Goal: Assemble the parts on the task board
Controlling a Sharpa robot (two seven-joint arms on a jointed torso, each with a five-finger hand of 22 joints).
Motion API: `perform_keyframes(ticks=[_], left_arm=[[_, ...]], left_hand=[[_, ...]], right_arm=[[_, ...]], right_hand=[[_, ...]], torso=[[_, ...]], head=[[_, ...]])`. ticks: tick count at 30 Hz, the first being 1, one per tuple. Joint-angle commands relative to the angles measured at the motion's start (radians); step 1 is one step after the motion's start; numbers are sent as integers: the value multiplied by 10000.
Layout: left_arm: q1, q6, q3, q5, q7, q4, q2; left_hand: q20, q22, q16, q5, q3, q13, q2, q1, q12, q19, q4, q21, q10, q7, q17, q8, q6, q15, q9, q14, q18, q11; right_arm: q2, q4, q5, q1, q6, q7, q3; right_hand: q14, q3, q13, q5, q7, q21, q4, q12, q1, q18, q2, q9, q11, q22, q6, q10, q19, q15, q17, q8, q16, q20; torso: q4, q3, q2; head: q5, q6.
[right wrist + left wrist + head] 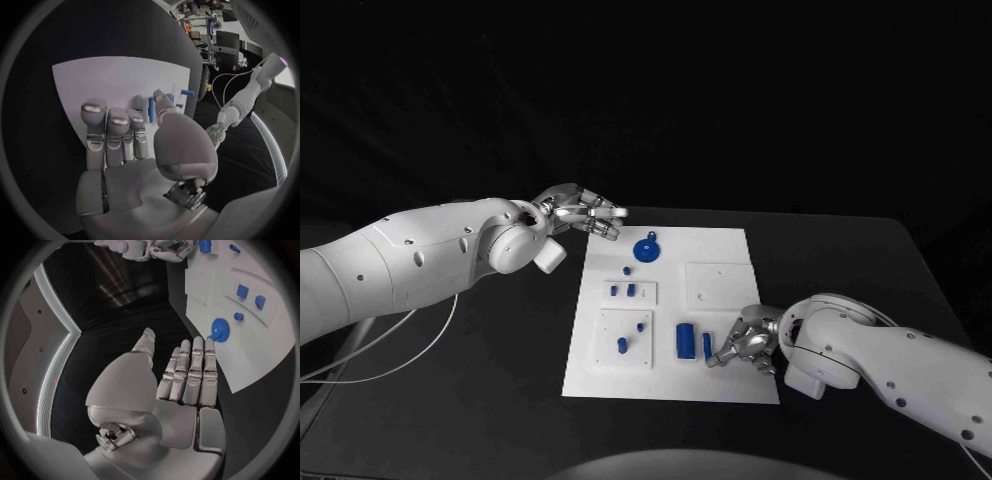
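Task board: right hand closing in on the slim blue bar

Task board (718, 300) lies in the middle of the black table (877, 260). On it I see a blue gear (646, 249) near the far end, two small blue blocks (620, 290) in a raised panel, a blue peg (622, 345) in the near-left panel, a blue rectangular block (685, 340), and a slim blue bar (707, 345) just beside it.

My right hand (747, 342) sits at the board's near-right part, fingers curled toward the slim bar. I cannot tell from the head view or the right wrist view whether the fingertips (142, 104) touch it or merely flank it. My left hand (581, 212) hovers off the board's far-left corner, fingers straight and side by side, holding nothing.

Judgement: the step in hand is picking the slim bar. To do it well I would pinch across its narrow faces, keep clear of the neighbouring block, and lift straight up before any traverse. Risk: nudging the block, or rolling the bar flat under the fingertips. The left hand should stay off the board.
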Motion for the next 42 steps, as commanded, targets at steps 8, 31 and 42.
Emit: perform_keyframes(ticks=[8, 31, 42], left_arm=[[6, -217, 4, 277, 253, -24, -16], [20, -2690, 63, 2732, 2332, -1661, 1000], [-1, -2485, 79, 2594, 2088, -2168, 1416]], left_hand=[[52, 20, -24, -24, 22, 5, -35, -78, -33, -2, 5, -6, -93, -12, 11, -12, 103, -13, -2, 8, -48, 17], [172, 36, -47, -22, 295, -10, 134, -58, -51, 286, -60, 195, -1006, -19, -32, -7, 337, 128, 3, -349, 309, 212], [-1036, -777, -656, -512, 130, -591, 538, -4110, -634, -10007, -547, -925, -11432, -1571, -674, -637, -9450, -1251, -614, -11505, -379, -1302]], right_arm=[[-323, 37, 484, 95, 533, 242, 332], [1661, -5437, 5058, 1675, -2958, 7520, 1327], [2305, -6474, 5366, 1743, -2779, 7759, 1687]], right_hand=[[-63, -187, -193, -203, 449, -258, 425, -192, 340, 118, -49, -1081, 15, 816, -560, -182, 390, 13, -66, 5, -214, 41], [-3152, 471, -7557, 90, 1140, -6419, -1033, -7047, 663, 115, 1266, -1977, 1230, -4239, -2077, -1871, -3515, 1269, -4880, 163, -5484, 1326], [-14544, 496, -12021, -3094, -86, -7215, 54, -9692, -3347, -531, 1300, -2861, 345, -13073, -12447, -13305, -14685, 947, -10691, -629, -9818, 1196]], torso=[[-30, -2, -24], [-168, 20, -568], [-163, 75, -568]], head=[[-56, 318], [-537, 2294], [-548, 2642]])
